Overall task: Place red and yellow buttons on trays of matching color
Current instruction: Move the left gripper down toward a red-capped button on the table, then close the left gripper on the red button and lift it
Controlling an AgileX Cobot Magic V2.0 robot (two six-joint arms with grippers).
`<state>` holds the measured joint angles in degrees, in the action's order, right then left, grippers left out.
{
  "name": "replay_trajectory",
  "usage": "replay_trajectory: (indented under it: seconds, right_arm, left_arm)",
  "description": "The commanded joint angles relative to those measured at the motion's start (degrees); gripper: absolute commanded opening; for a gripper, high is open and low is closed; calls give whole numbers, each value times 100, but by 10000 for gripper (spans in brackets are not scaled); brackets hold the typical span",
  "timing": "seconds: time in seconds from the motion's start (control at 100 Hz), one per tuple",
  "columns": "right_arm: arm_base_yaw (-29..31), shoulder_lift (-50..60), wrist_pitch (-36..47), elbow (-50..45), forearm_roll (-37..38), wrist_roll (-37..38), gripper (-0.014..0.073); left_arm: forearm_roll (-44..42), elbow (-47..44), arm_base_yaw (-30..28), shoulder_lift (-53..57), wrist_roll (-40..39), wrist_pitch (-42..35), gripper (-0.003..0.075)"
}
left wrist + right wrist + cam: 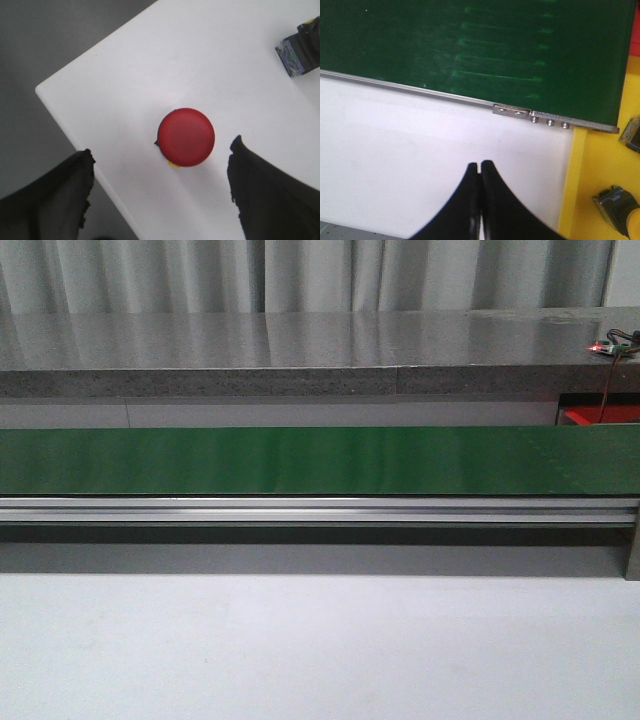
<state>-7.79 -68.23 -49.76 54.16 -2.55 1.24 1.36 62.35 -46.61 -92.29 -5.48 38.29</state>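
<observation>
A red button (186, 136) stands cap-up on the white table (150, 65), close to the table's corner. My left gripper (161, 149) hangs open above it, one dark finger (60, 195) on each side and neither touching it. My right gripper (480, 165) is shut with nothing in it, over white table just short of the green belt (470, 45). Beside it lies the yellow tray (600, 165), with a grey-bodied button (615, 207) on its side and part of another (632, 132). Neither gripper shows in the front view.
The green conveyor belt (320, 460) with its aluminium rail (320, 510) runs across the table in the front view. A red surface (580, 417) shows behind its right end; I cannot tell whether it is the red tray. Another grey-blue button body (300, 50) lies near the left gripper.
</observation>
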Motion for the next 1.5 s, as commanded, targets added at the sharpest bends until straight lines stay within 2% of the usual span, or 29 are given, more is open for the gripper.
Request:
replay_trajectory:
  seconds: [0.0, 0.32, 0.54, 0.79, 0.89, 1.01, 1.13, 1.33, 1.49]
  right_arm:
    - [10, 153, 227, 185, 7, -35, -73]
    - [10, 153, 227, 185, 7, -35, -73]
    - [10, 153, 227, 185, 7, -35, -73]
    - [10, 153, 227, 185, 7, -35, -73]
    - [10, 153, 227, 185, 7, -35, -73]
    - [10, 153, 227, 185, 7, -35, -73]
    - [10, 153, 227, 185, 7, -35, -73]
    - [10, 153, 227, 185, 7, -35, -73]
    - [10, 153, 227, 185, 7, -35, -73]
  left_arm:
    - [80, 250, -26, 53, 91, -282, 547]
    - [324, 264, 55, -394, 496, -627, 547]
    - [324, 264, 287, -728, 496, -816, 547]
    - [334, 304, 284, -1008, 496, -920, 541]
    - [334, 349, 284, -1080, 496, -921, 470]
    - [305, 373, 284, -1080, 508, -932, 340]
    - [283, 410, 284, -1080, 508, -931, 246]
    - [283, 434, 284, -825, 508, -862, 230]
    - [295, 611, 471, -383, 661, -471, 230]
